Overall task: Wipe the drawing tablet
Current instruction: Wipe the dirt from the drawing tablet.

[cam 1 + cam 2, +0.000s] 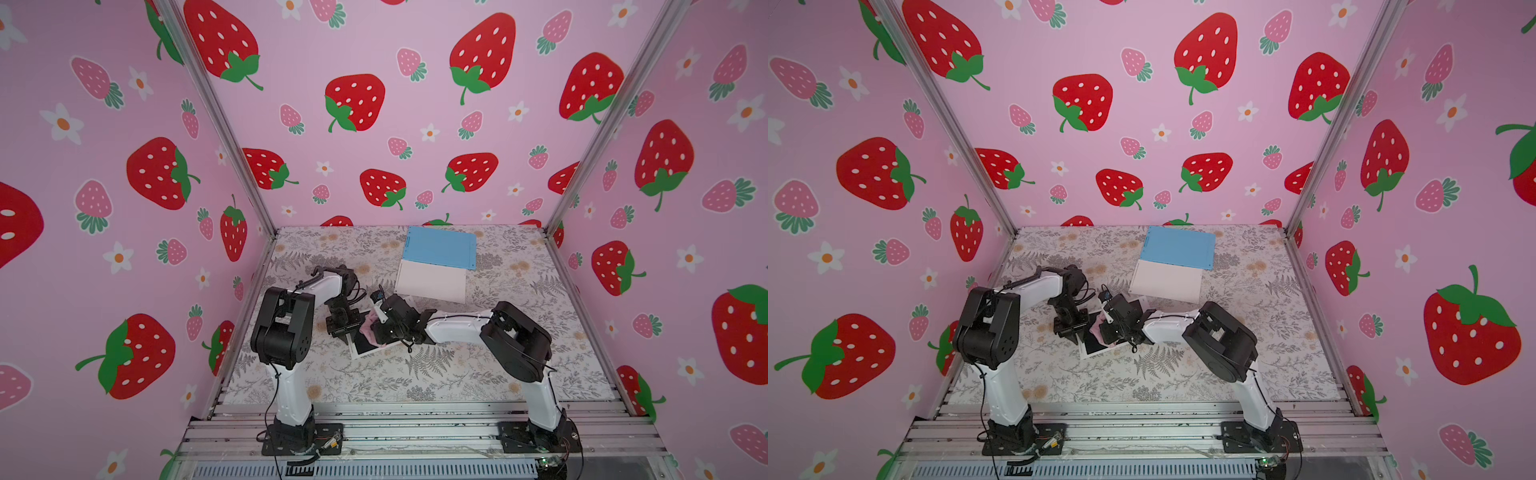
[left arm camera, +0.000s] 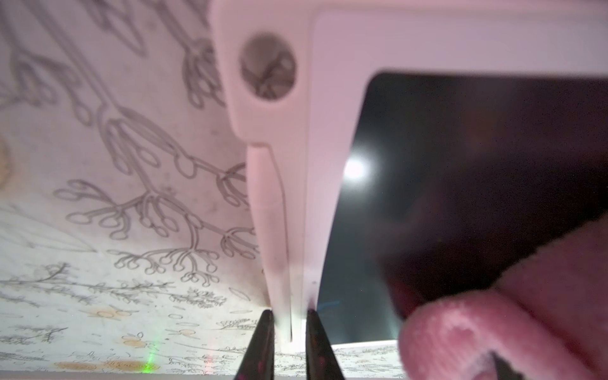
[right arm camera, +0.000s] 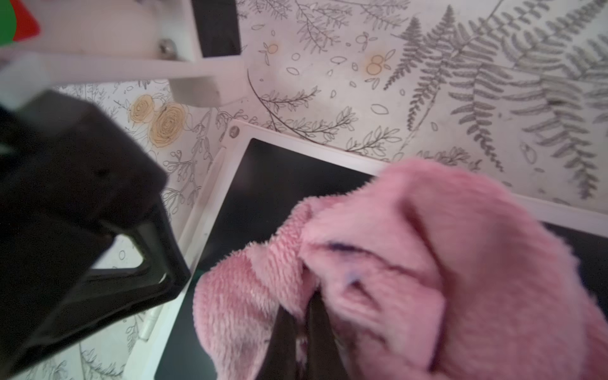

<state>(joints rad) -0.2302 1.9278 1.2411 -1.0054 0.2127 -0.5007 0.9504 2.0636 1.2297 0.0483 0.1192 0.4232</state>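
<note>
The drawing tablet (image 1: pixel 366 354) (image 1: pixel 1096 352) lies mid-table, a black screen (image 3: pixel 279 184) in a white frame (image 2: pixel 329 131), mostly hidden under both wrists in both top views. My left gripper (image 2: pixel 289 329) (image 1: pixel 347 332) is closing on the tablet's left rim, one finger on each side of it. A fluffy pink cloth (image 3: pixel 427 246) (image 2: pixel 493 329) (image 1: pixel 370 328) rests bunched on the screen. My right gripper (image 3: pixel 301 316) (image 1: pixel 377 332) is shut on the cloth and comes in from the right. Most of the screen's right part is covered by the cloth.
A blue panel (image 1: pixel 440 248) joined to a white panel (image 1: pixel 432 284) lies flat at the back of the floral table cover (image 1: pixel 457 374). Strawberry-print walls close in three sides. Aluminium rails (image 1: pixel 415 419) with the arm bases run along the front.
</note>
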